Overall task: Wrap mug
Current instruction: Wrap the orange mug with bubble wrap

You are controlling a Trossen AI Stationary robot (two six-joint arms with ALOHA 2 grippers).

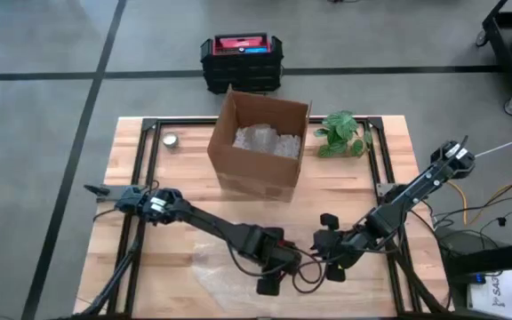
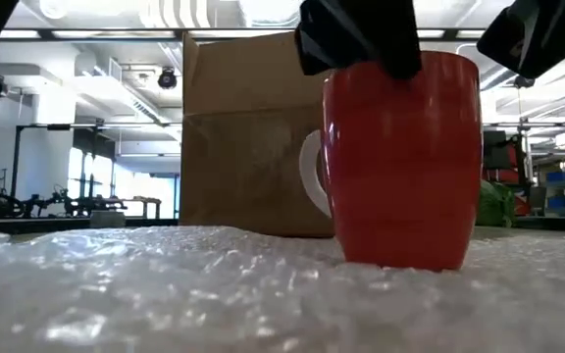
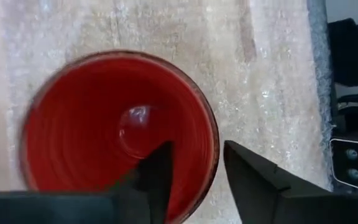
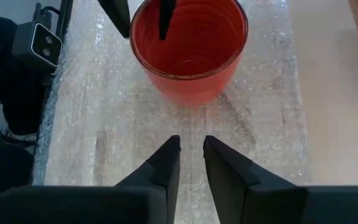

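Note:
A red mug (image 2: 400, 167) stands upright by its base on a sheet of bubble wrap (image 2: 165, 294) near the table's front edge. Its handle (image 2: 312, 175) points toward the cardboard box. My left gripper (image 3: 197, 149) hangs over the mug's rim, pointing down and open. One finger is inside the mug and one outside. My right gripper (image 4: 191, 143) is just to the right of the mug (image 4: 188, 50), low over the wrap (image 4: 117, 124). Only a narrow gap shows between its fingers, and nothing is in it. My left gripper straddles the mug's rim (image 3: 215, 146) from above, one finger (image 3: 160, 168) inside the hollow and one (image 3: 247, 174) outside. A gap shows between the inner finger and the wall. I cannot tell whether the outer finger touches the wall.
An open cardboard box (image 1: 260, 147) with wrap inside stands behind the mug at the table's middle. A small green plant (image 1: 340, 133) is to its right and a small round object (image 1: 171, 140) at the far left. Bare wood lies left of the wrap (image 1: 225, 276).

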